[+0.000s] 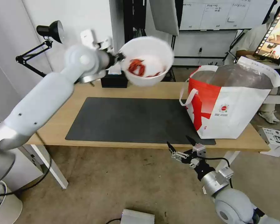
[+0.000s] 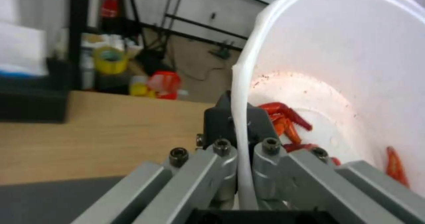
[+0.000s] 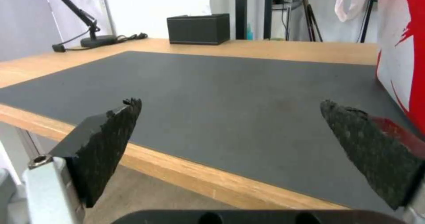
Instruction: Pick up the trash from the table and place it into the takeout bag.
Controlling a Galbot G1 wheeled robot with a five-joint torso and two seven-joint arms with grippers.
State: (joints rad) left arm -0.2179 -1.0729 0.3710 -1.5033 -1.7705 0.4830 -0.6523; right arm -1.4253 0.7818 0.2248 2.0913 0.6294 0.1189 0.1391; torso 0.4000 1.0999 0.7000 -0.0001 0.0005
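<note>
White bowl [image 1: 147, 61] with red scraps [image 1: 137, 67] held in air above far table [image 1: 152, 90] edge, tilted, pinched at rim by left gripper [image 1: 119, 57], fingers clamped either side of rim. Black tissue box [image 1: 114, 79] behind. Takeout bag [image 1: 230, 102] open on table's right end, beside grey mat [image 1: 130, 119]. Right gripper [image 1: 180, 147] low before near table edge, fingers spread wide, holding nothing.

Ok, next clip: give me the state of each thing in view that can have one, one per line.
White bowl: lifted above the table, tilted, red scraps inside.
Left hand: shut on the bowl's rim.
Right hand: open, empty, at the table's near edge.
Takeout bag: upright on the table, mouth open.
</note>
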